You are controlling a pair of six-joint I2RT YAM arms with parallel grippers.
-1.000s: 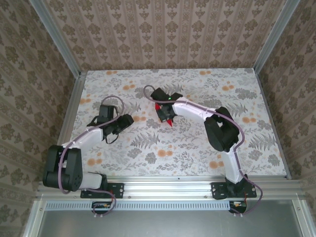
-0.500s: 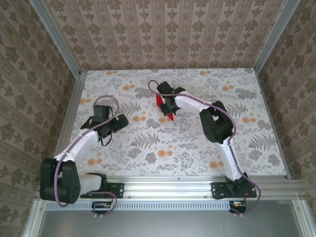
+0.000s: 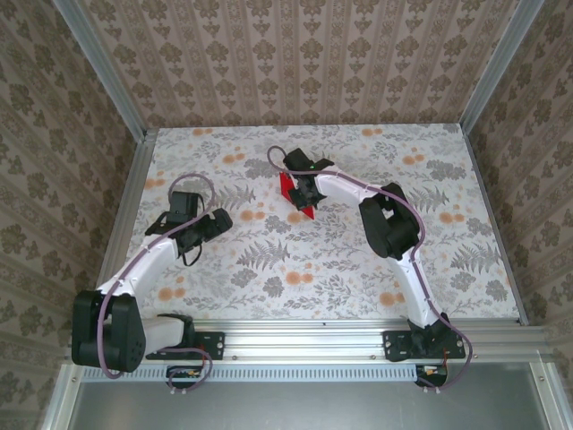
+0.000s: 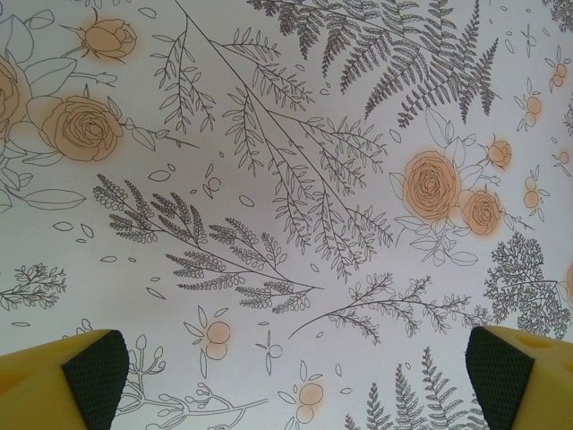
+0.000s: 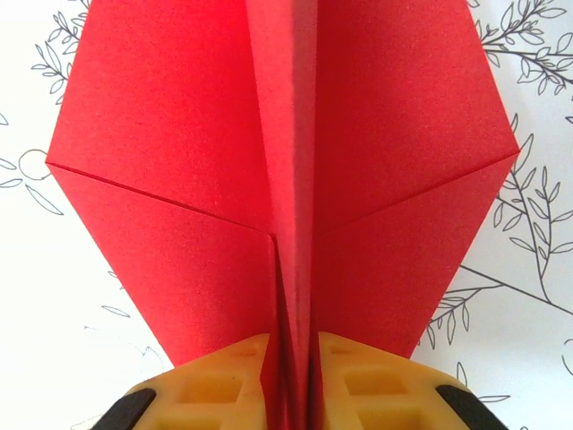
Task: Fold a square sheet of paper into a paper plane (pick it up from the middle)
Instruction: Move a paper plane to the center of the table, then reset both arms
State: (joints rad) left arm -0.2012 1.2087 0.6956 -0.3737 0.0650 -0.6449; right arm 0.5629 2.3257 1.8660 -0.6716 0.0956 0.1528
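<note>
The red square sheet of paper stands folded into a pointed paper plane (image 3: 288,190) at the table's far middle. In the right wrist view the paper plane (image 5: 179,179) spreads two flat wings over the floral table, with a raised centre fold running between them. My right gripper (image 5: 291,381) is slightly open around that centre fold, one yellow finger (image 5: 215,385) on each side; from above the right gripper (image 3: 304,192) sits over the plane. My left gripper (image 3: 183,201) is off to the left, apart from the paper. Its fingers (image 4: 89,376) stand wide open over bare table, the left gripper (image 4: 294,372) holding nothing.
The floral table (image 3: 340,260) is walled by patterned panels at the back and both sides, with a metal rail (image 3: 313,330) along the near edge. The right arm's elbow (image 3: 385,224) rises above the table's right half.
My right gripper lowered the paper plane toward the table, then held still. The left arm drew back to the left and its jaws opened wide.
</note>
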